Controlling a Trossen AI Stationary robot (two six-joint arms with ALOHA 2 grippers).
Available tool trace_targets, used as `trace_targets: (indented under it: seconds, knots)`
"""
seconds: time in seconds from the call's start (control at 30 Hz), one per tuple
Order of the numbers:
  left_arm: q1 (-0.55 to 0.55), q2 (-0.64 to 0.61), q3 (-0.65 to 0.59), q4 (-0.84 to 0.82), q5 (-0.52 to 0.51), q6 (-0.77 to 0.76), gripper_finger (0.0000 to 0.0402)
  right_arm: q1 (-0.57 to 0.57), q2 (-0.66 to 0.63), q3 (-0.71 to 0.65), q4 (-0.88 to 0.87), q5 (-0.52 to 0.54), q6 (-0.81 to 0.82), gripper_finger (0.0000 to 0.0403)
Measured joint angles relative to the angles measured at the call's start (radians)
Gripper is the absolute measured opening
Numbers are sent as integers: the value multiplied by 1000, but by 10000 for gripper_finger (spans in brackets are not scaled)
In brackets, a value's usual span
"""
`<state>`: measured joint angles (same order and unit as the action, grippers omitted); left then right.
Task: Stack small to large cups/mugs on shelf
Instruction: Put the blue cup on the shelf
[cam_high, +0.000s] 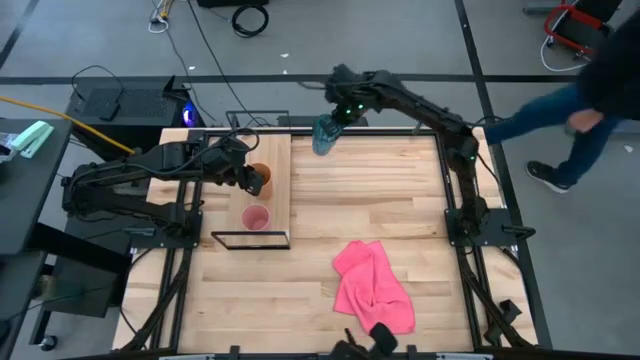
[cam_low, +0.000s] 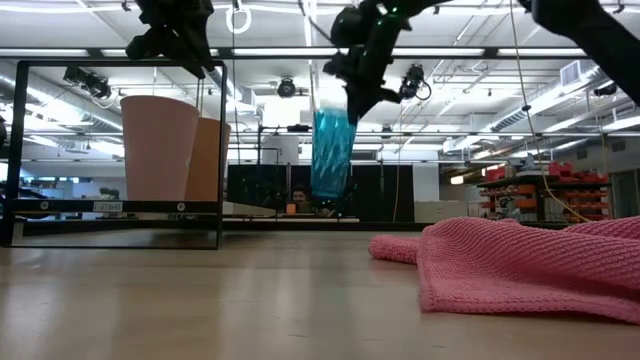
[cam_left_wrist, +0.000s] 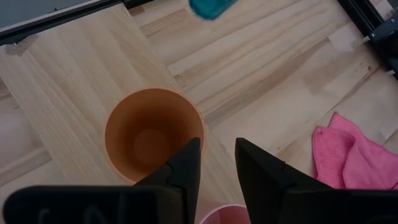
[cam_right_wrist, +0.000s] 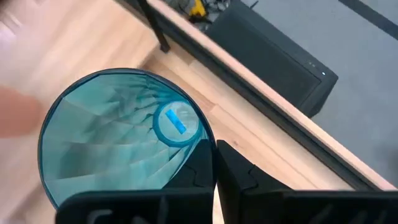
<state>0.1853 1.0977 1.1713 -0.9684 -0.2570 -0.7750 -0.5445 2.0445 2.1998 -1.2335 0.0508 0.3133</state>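
Note:
The orange cup (cam_high: 259, 179) and the pink cup (cam_high: 255, 218) stand upright, side by side, on the light-wood shelf plank (cam_high: 277, 160) in its black frame. Both also show in the low view, orange (cam_low: 210, 160) and pink (cam_low: 158, 147). My left gripper (cam_left_wrist: 217, 163) is open just above the orange cup's rim (cam_left_wrist: 152, 134) and touches nothing. My right gripper (cam_high: 339, 118) is shut on the teal tumbler (cam_high: 325, 136) near the table's far edge, to the right of the shelf. My right gripper pinches the tumbler's rim wall (cam_right_wrist: 208, 144), one finger inside the mouth and one outside. The fingers come from above, pointing down. The tumbler (cam_low: 331, 152) hangs below them, mouth up and slightly tilted, lifted clear of the table.
A crumpled pink cloth (cam_high: 372, 286) lies on the table near the front, right of centre. The shelf's black frame (cam_high: 250, 241) stands up around the plank. A person (cam_high: 590, 95) walks on the floor beyond the table's right side.

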Motion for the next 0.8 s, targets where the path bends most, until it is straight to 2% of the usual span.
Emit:
trace_targets:
  seconds: [0.37, 0.8]
  knots:
    - [0, 0, 0, 5, -1, 0, 107, 47, 106, 0, 110, -56, -47, 4]
    - [1, 1, 0, 9, -1, 0, 107, 42, 144, 1, 107, -78, -52, 4]
